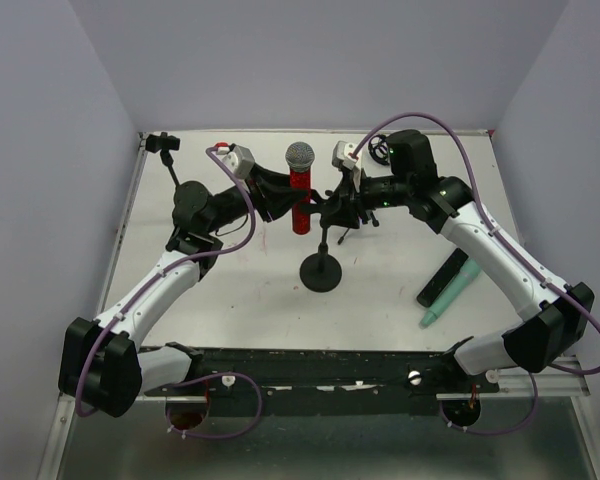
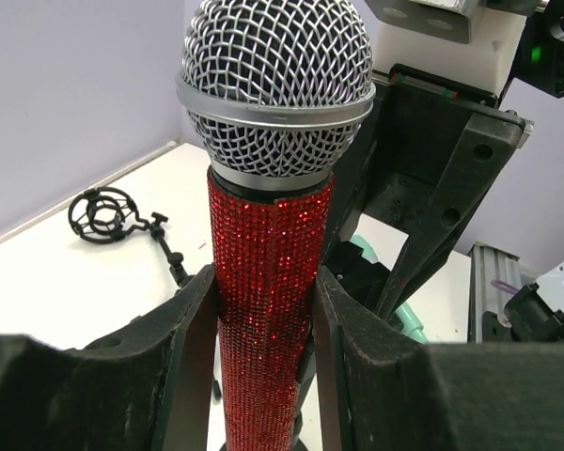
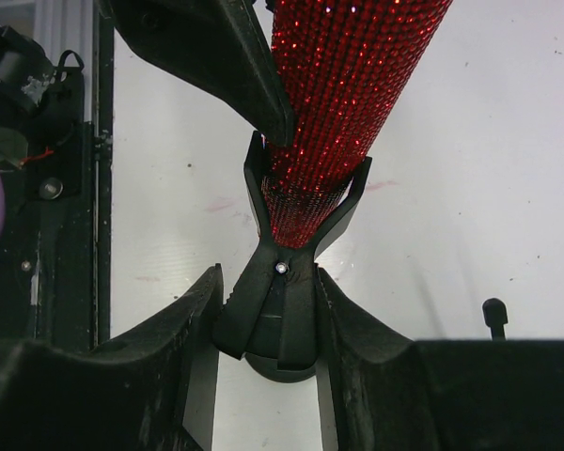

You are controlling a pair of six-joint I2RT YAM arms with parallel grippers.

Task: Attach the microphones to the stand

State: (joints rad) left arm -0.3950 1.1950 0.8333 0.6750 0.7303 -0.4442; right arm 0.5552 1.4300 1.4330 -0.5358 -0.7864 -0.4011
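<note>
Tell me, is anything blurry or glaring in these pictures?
Top view: even light, no harsh shadows around the stand. Left wrist view: red microphone crisp and sparkling, left fingers blurred. Right wrist view: clip sharp, right fingers soft.

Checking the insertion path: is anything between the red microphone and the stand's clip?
Nothing visible. The red microphone has its lower end between the prongs of the clip, with the left gripper holding the microphone and the right gripper holding the clip.

No writing, label, brand name or number can be read in any of the three views (neither the glittering body of the red microphone (image 2: 268, 310) nor the stand's black clip (image 3: 282, 301) shows a legible mark).
</note>
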